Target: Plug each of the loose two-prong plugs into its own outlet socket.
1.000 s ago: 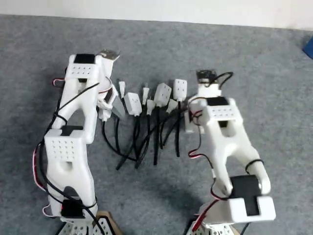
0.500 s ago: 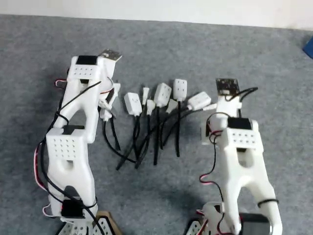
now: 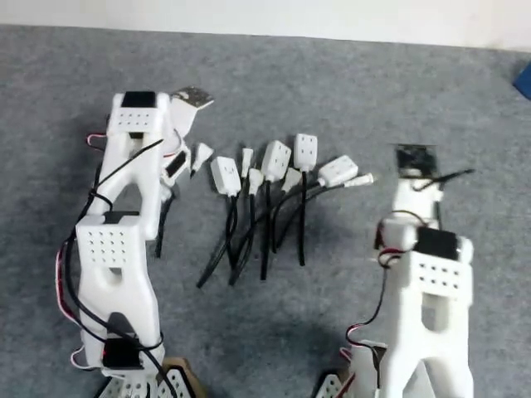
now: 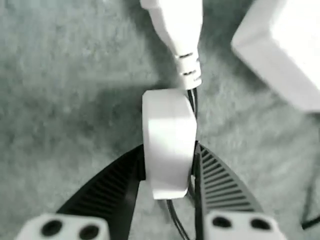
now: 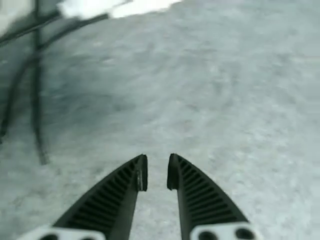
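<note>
my left hand (image 4: pixel 169 159) is clamped on a white block (image 4: pixel 167 145), the pads gripping its two flat sides. i take it for a socket body, but its face is turned away and i cannot tell. just ahead of it lies a plug (image 4: pixel 175 25) on the grey bench (image 4: pixel 60 75), with its black cord (image 4: pixel 193 100) running back along the block and under my hand. another socket (image 4: pixel 280 55) sits off to one side.

that cord is my first worry. if i lift or twist, it may catch between pad and block and drag the plug out of line. the block is also held on smooth faces, so a push against a plug could make it rotate in the grip.

in the high view the other plugs and sockets (image 3: pixel 275 159) lie bunched between the arms, their cords (image 3: pixel 249 240) crossing. i judge that pulling one will shift its neighbours.

my right hand (image 5: pixel 157 172) is narrow, a slim gap at the tips with nothing in it, over bare bench. the end plug (image 3: pixel 361 180) is well apart from it, so it cannot steady anything yet.

no prongs or slots show in my left wrist view, so alignment is a guess.

i can read no brand, label or writing on anything here.
</note>
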`<state>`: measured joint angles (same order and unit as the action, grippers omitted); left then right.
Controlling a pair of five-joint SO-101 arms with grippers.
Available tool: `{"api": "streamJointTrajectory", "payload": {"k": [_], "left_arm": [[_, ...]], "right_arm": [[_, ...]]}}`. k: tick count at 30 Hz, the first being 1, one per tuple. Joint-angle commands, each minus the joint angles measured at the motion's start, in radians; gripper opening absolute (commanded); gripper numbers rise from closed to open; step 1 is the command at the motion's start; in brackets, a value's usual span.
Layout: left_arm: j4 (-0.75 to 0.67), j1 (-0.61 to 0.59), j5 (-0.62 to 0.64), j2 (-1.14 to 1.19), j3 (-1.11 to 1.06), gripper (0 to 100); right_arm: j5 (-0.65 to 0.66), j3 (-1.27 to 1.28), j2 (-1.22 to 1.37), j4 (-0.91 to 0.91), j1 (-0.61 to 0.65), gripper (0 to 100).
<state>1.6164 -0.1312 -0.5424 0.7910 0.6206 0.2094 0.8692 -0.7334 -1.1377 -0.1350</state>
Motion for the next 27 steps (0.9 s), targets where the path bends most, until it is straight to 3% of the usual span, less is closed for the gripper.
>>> {"api": "streamJointTrajectory", "payload": {"k": [1,3,8,13,20,27], "left_arm": [[0.098,0.041,0.002,-0.061,0.114,8],[0.103,0.067,0.011,-0.068,0.143,1],[0.118,0.119,0.04,-0.067,0.255,1],[0.114,0.077,-0.021,-0.041,0.389,1],[-0.075,0.015,-0.071,0.071,0.513,1],[-0.141,0.11,-0.101,0.271,0.522,1]], "right_arm": [[0.011,-0.005,-0.038,-0.039,-0.065,8.4],[0.012,-0.004,-0.038,-0.061,-0.073,8.4],[0.012,0.021,-0.047,-0.071,-0.074,8.4],[0.012,0.064,-0.047,-0.07,-0.073,8.4],[0.012,0.068,-0.047,-0.07,-0.068,8.4],[0.011,0.07,-0.047,-0.071,-0.067,8.4]]}}
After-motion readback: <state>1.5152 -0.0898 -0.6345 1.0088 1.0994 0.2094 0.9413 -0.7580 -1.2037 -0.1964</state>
